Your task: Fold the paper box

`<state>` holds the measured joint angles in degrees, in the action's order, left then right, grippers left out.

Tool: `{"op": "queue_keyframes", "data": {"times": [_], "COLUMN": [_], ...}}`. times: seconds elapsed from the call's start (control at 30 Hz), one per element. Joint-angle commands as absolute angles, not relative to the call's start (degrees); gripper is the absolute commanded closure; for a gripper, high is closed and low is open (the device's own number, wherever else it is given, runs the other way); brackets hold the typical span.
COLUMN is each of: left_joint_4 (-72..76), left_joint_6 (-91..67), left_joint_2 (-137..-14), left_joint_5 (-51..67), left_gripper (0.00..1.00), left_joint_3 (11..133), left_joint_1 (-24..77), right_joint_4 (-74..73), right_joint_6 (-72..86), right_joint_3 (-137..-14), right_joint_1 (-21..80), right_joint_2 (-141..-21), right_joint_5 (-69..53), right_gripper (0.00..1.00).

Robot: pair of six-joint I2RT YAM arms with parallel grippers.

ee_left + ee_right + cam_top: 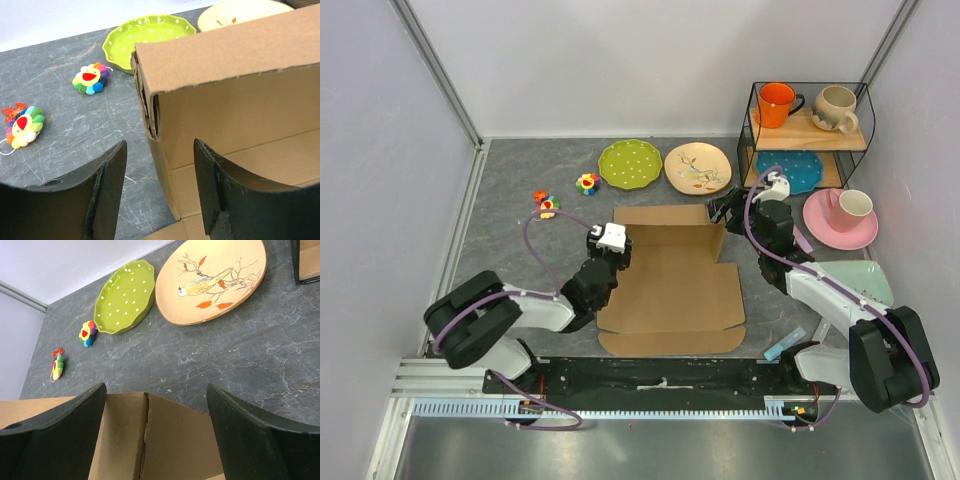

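The paper box [670, 285] is a brown corrugated cardboard sheet lying mid-table, its far wall raised upright and its near flap flat. My left gripper [610, 240] is open at the far wall's left end. In the left wrist view the box's upright corner [165, 115] stands between my spread fingers [112, 185], untouched. My right gripper [725, 207] is open at the far wall's right end. In the right wrist view the folded cardboard corner [165, 440] lies between the wide-apart fingers [240, 435].
A green dotted plate [630, 163] and a beige bird plate [697, 167] lie behind the box. Small flower toys [547, 205] lie at the far left. A wire shelf [810, 130] with mugs and a blue plate stands at the far right, with a pink cup and saucer [841, 217] beside it.
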<state>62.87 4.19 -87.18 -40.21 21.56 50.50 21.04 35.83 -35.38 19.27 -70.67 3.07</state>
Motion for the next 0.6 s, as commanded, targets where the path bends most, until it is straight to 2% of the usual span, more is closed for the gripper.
{"op": "queue_keyframes", "data": {"times": [0.0, 0.27, 0.4, 0.57], "left_joint_4": [51.1, 18.1, 10.6, 10.1], "left_joint_6": [0.5, -6.2, -7.6, -12.9], "left_joint_2": [-78.9, -56.1, -46.2, -38.0], "left_joint_5": [-36.7, -24.1, -19.3, -21.3], "left_gripper": [0.37, 0.36, 0.36, 0.34], "left_joint_3": [21.8, 25.2, 26.8, 28.1], "left_joint_1": [50.7, 50.7, 50.7, 50.6], "right_joint_4": [18.8, 17.6, 17.7, 17.8], "right_joint_6": [34.1, 33.1, 33.2, 33.2], "right_joint_3": [-32.6, -33.0, -32.8, -33.0], "right_joint_1": [19.1, 19.2, 19.2, 19.1], "right_joint_2": [-70.1, -69.5, -70.3, -71.5], "right_joint_5": [4.1, 5.1, 5.5, 5.2], "right_gripper": [0.13, 0.12, 0.11, 0.11]}}
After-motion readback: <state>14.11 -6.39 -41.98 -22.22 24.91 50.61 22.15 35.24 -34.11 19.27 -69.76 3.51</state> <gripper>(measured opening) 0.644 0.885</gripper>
